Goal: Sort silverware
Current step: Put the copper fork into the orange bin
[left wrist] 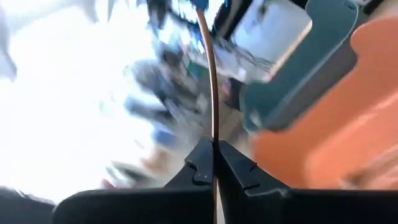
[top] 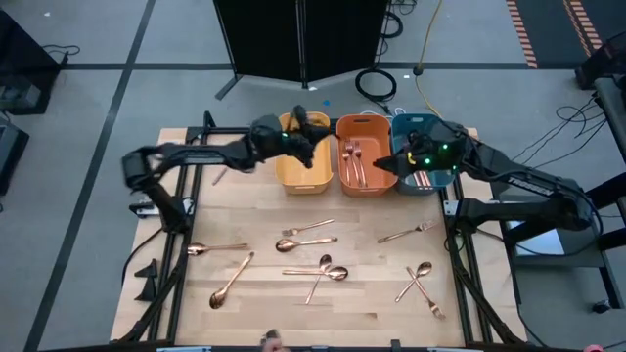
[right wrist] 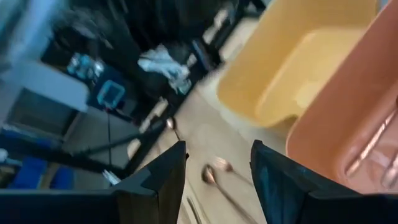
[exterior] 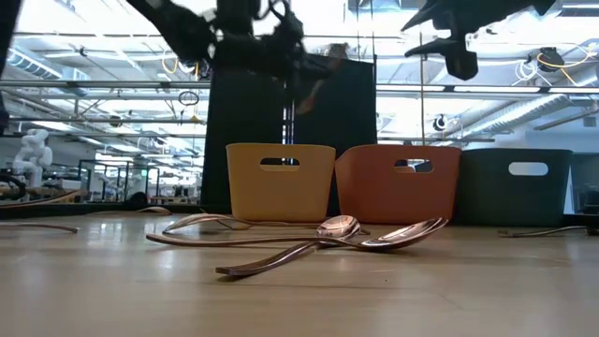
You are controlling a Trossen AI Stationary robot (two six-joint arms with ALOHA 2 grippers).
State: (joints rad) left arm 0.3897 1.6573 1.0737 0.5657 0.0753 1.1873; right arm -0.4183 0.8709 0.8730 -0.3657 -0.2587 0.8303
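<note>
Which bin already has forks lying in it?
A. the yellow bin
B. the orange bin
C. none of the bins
B: from above, copper forks lie inside the orange bin, the middle one of the three, while the yellow bin beside it shows no forks.

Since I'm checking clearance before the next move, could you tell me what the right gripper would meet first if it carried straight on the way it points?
Probably bare tabletop. The open right gripper aims past the yellow bin toward spoons lying there; depth is unclear.
</note>
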